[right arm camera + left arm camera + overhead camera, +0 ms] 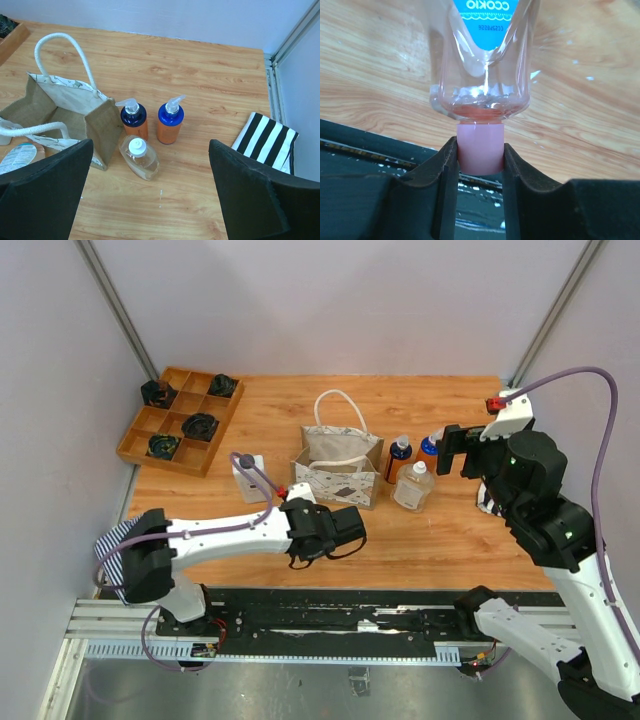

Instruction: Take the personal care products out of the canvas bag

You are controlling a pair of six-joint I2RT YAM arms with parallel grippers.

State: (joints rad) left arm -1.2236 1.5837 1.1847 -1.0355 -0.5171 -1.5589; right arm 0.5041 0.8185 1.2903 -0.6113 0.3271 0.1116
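Note:
The canvas bag (338,468) stands open mid-table, its handles up; it also shows in the right wrist view (65,112). My left gripper (347,527) hangs just in front of the bag, above the table. In the left wrist view it (480,150) is shut on the pink cap (480,145) of a clear bottle (482,65). Two orange bottles with blue pump caps (134,120) (170,121) and a clear bottle with a white cap (140,157) stand right of the bag. My right gripper (148,197) is open and empty above them, and it also shows in the top view (455,450).
A wooden compartment tray (128,445) with small black objects sits at the far left. A pale squarish bottle (247,476) stands left of the bag. Striped cloths lie at the left front edge (115,545) and at the right (265,140).

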